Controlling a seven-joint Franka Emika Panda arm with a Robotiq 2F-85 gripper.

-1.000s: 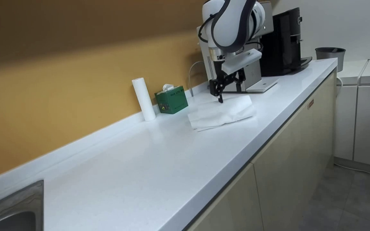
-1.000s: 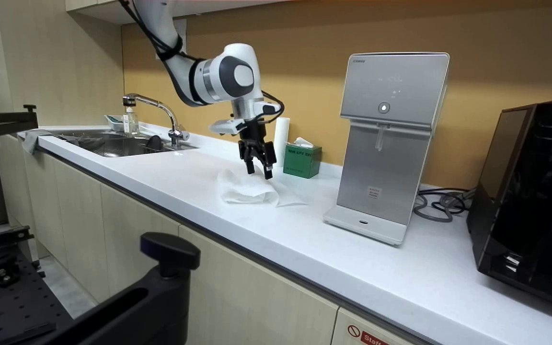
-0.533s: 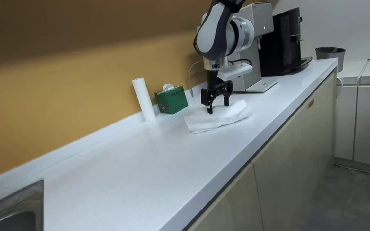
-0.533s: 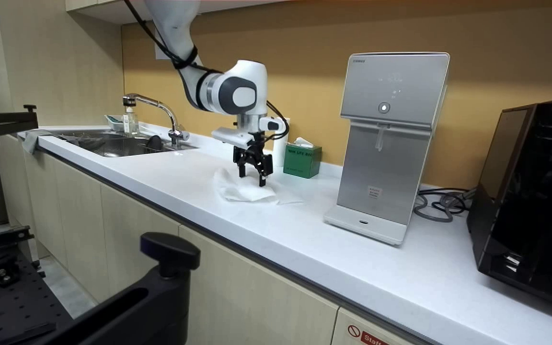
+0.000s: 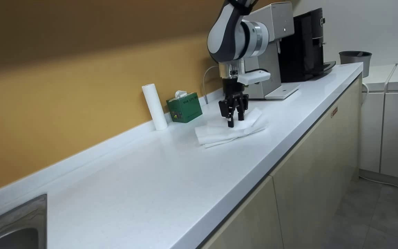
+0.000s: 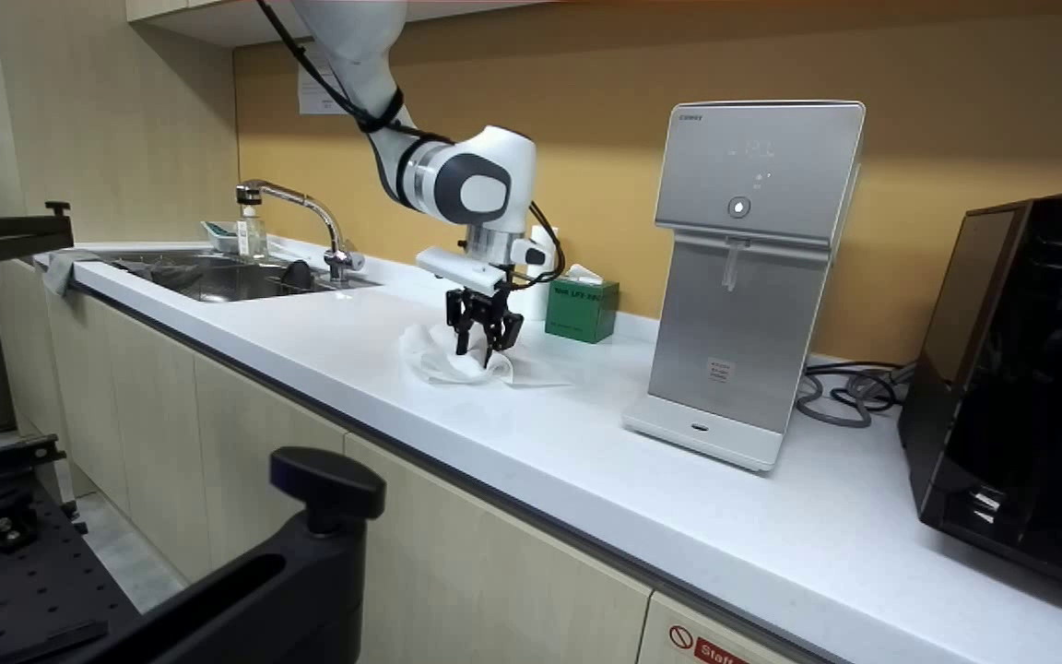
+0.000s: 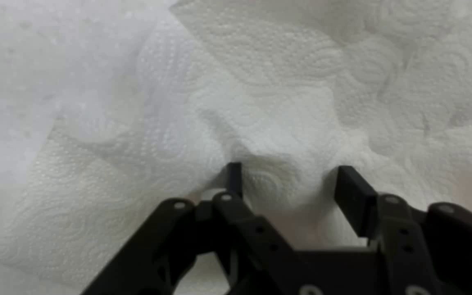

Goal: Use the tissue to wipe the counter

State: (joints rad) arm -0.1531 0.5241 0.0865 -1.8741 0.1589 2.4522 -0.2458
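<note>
A black gripper (image 7: 290,180) points straight down over a crumpled white tissue (image 5: 216,133), which lies on a long white counter (image 5: 133,180) between the back edge and the front edge. The two fingers stand spread with a gap between them, and the paper puckers in that gap; the tips seem to touch the sheet, though how firmly cannot be told. The upright pose probably serves to gather that fold, or to press the sheet flat for wiping. At the back edge near the tissue, a green tissue box (image 5: 185,108) and an upright white cylinder (image 5: 154,108) stand side by side; a silver dispenser (image 6: 752,323) rises beyond the sheet, with a black machine (image 6: 1038,387) farther toward that end. A stroke toward the back edge could knock these; following the front edge toward the sink (image 5: 26,212), at the opposite end, looks safer.
</note>
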